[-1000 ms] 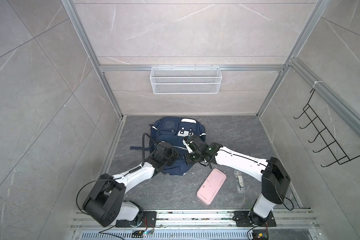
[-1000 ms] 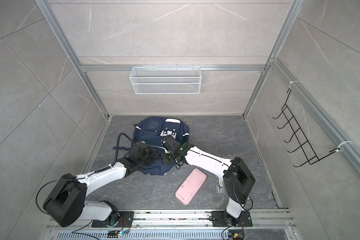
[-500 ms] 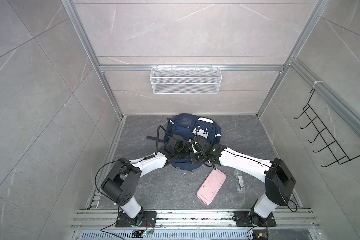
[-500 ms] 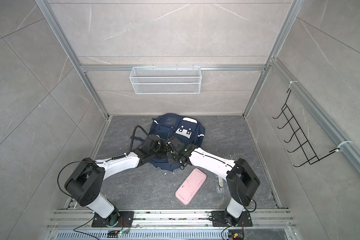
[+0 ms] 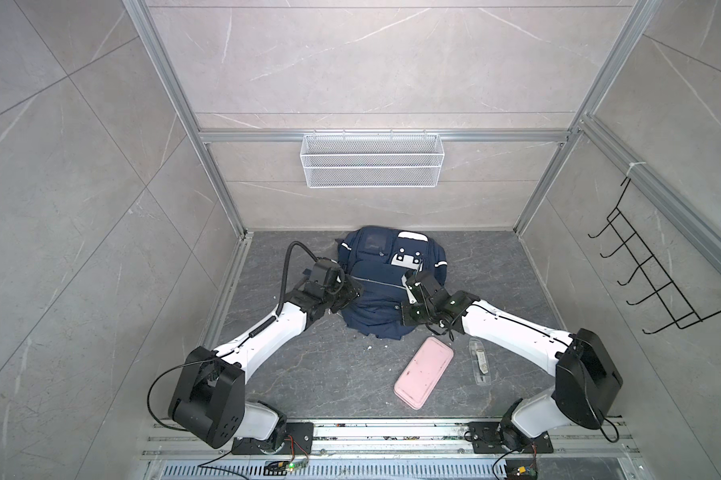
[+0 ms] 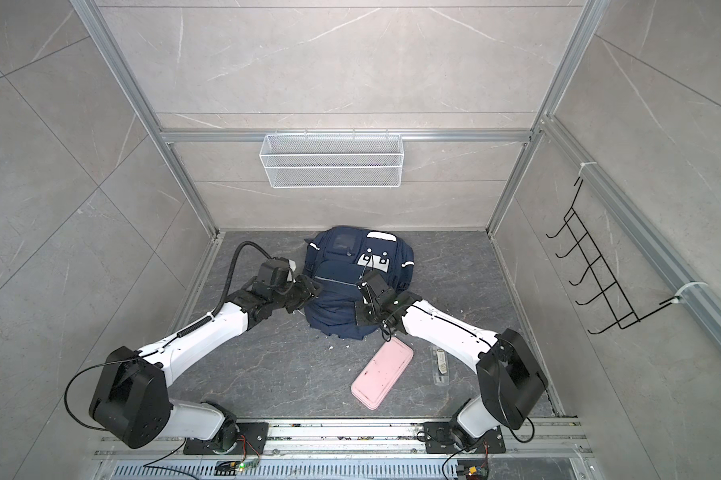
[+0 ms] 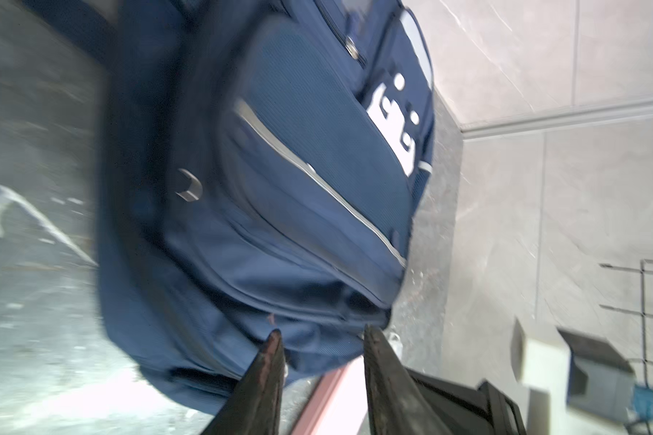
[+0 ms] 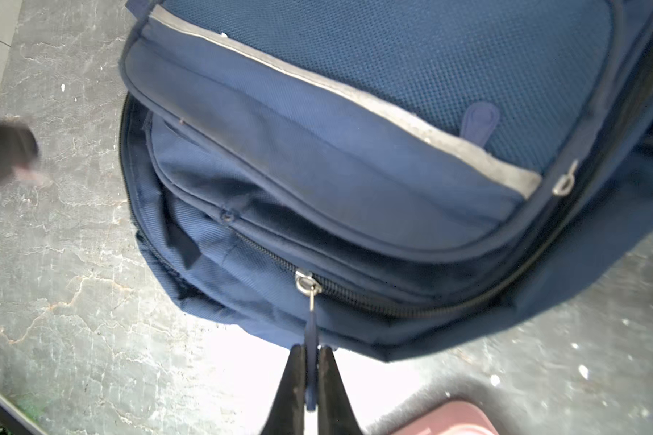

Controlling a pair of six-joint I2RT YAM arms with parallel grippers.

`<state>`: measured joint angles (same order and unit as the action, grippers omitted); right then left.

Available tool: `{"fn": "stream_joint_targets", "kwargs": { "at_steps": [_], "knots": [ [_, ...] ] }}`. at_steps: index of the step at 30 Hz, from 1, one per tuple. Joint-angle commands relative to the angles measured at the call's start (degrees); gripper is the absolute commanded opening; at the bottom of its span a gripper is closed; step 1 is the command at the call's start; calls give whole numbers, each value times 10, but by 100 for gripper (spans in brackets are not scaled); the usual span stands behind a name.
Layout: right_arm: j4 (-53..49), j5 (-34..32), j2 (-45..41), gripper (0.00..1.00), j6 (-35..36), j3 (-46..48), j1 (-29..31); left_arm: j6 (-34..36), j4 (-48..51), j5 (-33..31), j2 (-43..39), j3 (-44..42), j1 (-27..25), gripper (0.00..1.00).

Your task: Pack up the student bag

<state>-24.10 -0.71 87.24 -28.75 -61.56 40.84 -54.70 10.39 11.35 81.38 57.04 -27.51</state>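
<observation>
On the table (image 5: pixel 309 374) the student bag (image 5: pixel 386 291) lies mid-back, near the wall. The left gripper (image 7: pixel 321 335) stands parted beside it, and the right gripper (image 8: pixel 309 348) pinches the zipper pull (image 8: pixel 312 327). I'd brace the fabric first, then tug steadily along the track.

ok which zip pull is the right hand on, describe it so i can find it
Find the navy student bag at the back of the grey floor and go to its edge nearest the pink case. On the zip there, a dark blue pull tab hangs from a silver slider; unlike the bag's other pulls, it is pinched in the right hand.
</observation>
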Motion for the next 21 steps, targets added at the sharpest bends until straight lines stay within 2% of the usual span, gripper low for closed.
{"fn": "stream_joint_targets", "kwargs": {
  "at_steps": [1, 6, 11, 17, 21],
  "knots": [
    [-13, -23, -33, 0, -5, 30, -12, 91, 70, 41, 40, 58, 24, 38],
    [-22, -24, -59, 0, -2, 52, -34, 147, 105, 90, 147, 150, 26, 39],
    [-28, -23, -64, 0, -2, 55, -38, 173, 144, 72, 207, 210, 27, 39],
    [-38, -24, -70, 0, 8, 52, -44, 196, 164, 47, 237, 241, 29, 39],
    [-41, -24, -73, 0, 10, 52, -47, 207, 177, 8, 218, 236, 27, 40]
  ]
}}
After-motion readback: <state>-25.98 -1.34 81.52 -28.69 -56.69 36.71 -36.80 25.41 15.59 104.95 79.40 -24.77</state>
